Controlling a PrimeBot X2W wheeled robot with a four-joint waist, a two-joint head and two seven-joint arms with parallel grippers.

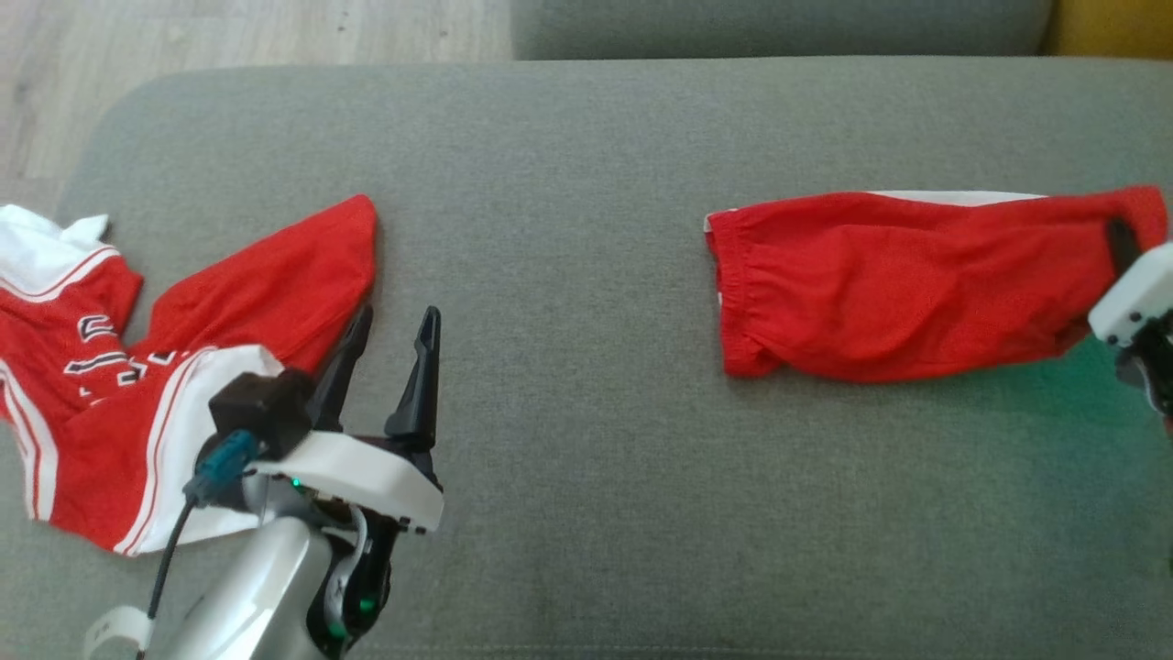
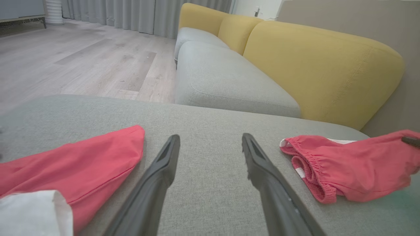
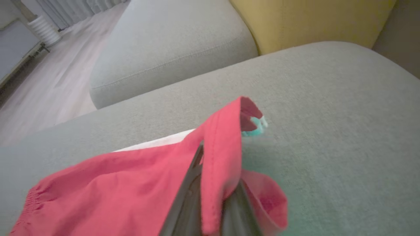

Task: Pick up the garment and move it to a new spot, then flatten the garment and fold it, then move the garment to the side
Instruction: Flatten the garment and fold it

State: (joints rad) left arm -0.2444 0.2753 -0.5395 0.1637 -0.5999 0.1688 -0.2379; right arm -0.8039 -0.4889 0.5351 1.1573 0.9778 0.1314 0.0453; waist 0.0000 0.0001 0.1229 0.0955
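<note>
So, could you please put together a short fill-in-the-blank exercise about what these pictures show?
1. The left gripper hangs ____ beside the jersey.
2. The right gripper is shut on the edge of the red ____.
3. Both garments lie on a ____ cushion.
4. The sofa backrest behind the cushion is ____.
Missing words: open; shorts; grey; yellow.

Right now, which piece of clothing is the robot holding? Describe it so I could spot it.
Look at the wide grey fabric cushion, towards its right end. There lies a pair of red shorts with a gathered elastic waistband, one corner pinched by the right gripper. Unlike the red and white lettered jersey at the left, they bear no lettering.
</note>
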